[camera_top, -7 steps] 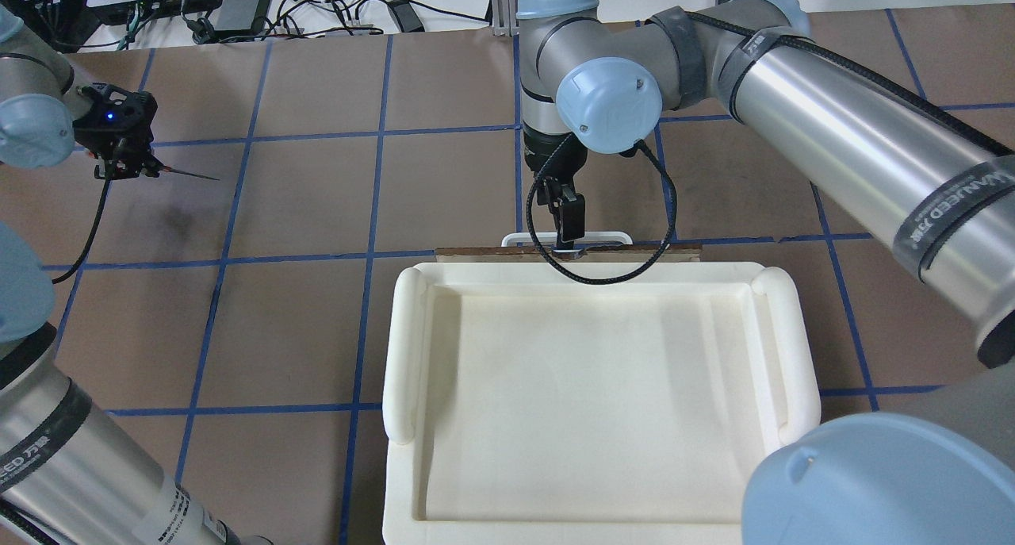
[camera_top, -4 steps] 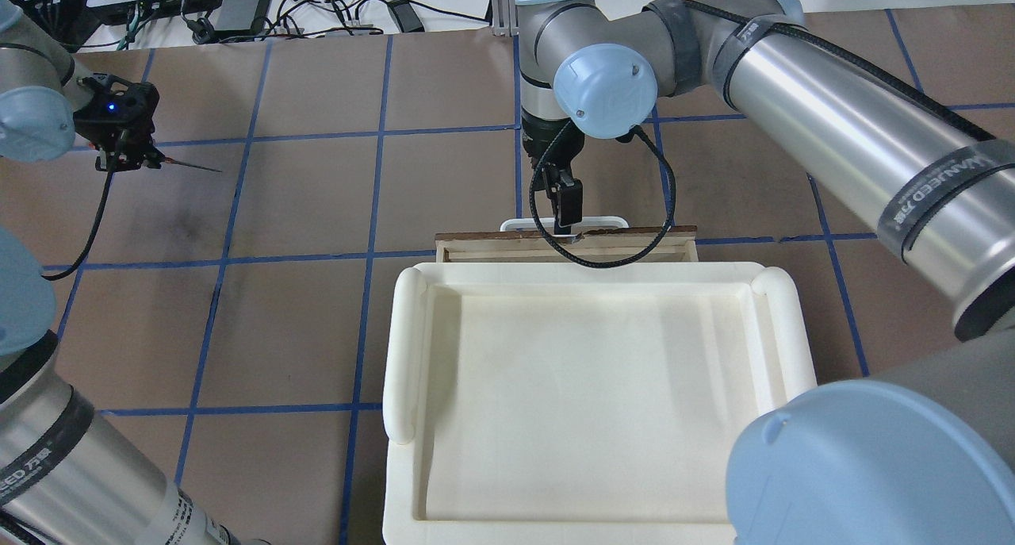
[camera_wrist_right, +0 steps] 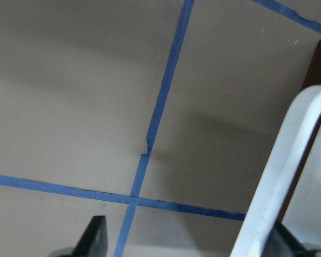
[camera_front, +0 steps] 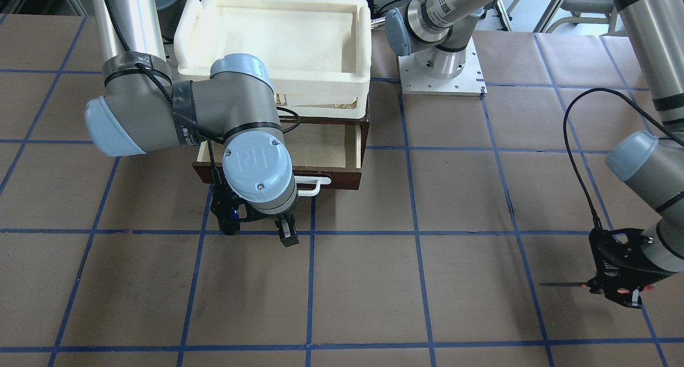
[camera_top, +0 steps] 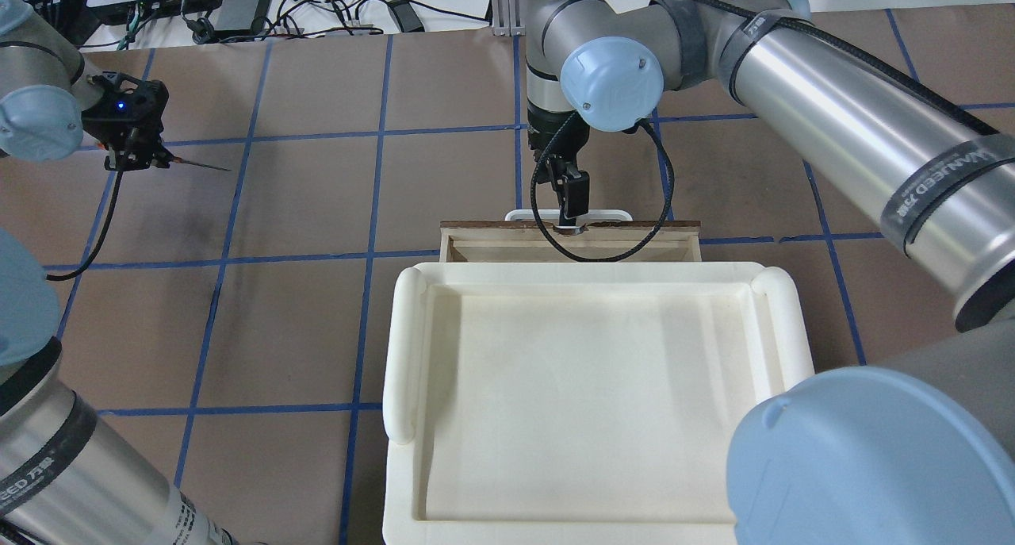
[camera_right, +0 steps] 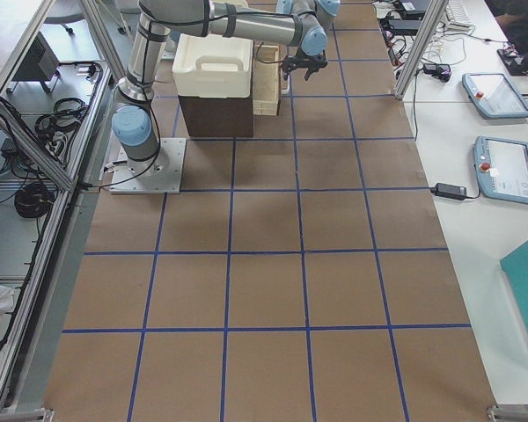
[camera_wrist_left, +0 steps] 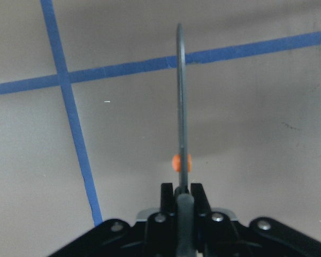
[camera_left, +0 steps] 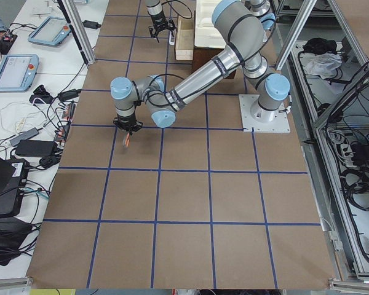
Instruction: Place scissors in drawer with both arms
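Note:
My left gripper (camera_top: 136,158) is shut on the scissors (camera_top: 202,165) at their handles and holds them above the table at the far left, the dark blade pointing toward the middle. The left wrist view shows the blade (camera_wrist_left: 181,107) edge-on, with an orange spot by my fingers (camera_wrist_left: 167,197). The dark-brown drawer (camera_top: 492,248) stands part open under the white foam tray, its pale inside (camera_front: 326,145) showing. My right gripper (camera_top: 572,210) is open at the drawer's white bar handle (camera_top: 610,213). In the right wrist view the handle (camera_wrist_right: 281,171) lies between the spread fingers (camera_wrist_right: 96,235).
A white foam tray (camera_top: 403,355) sits on the dark cabinet above the drawer and covers most of it from overhead. Brown paper with blue tape lines covers the table (camera_front: 470,207). Cables and power supplies (camera_top: 238,1) lie past the far edge.
The drawer has slid out from under the tray, away from the robot, with my right gripper at its handle. My left gripper has shifted slightly with the scissors.

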Robot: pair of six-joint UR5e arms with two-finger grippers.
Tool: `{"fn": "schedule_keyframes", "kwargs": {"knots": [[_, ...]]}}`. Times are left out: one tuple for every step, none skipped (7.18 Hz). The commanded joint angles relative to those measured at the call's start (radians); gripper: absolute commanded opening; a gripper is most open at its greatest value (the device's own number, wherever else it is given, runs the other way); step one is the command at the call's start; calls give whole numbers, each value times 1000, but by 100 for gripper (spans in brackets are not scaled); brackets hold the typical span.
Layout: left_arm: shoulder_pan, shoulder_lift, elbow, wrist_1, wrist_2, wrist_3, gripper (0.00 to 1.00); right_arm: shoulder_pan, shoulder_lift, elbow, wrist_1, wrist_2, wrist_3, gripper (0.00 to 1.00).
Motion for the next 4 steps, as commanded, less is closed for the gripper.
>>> {"fn": "schedule_keyframes", "kwargs": {"knots": [[0,1,-2,-1,0,0,8,-12,0,-8,-16,0,-37,100],[0,1,-2,-1,-5,0,8,-12,9,-31,-15,0,-41,100],[0,-1,-2,0,-7,0,8,-12,17,-43,-15,0,-72,100],[0,1,-2,-1,-7,0,8,-12,23,-51,-16,0,-96,100]]}}
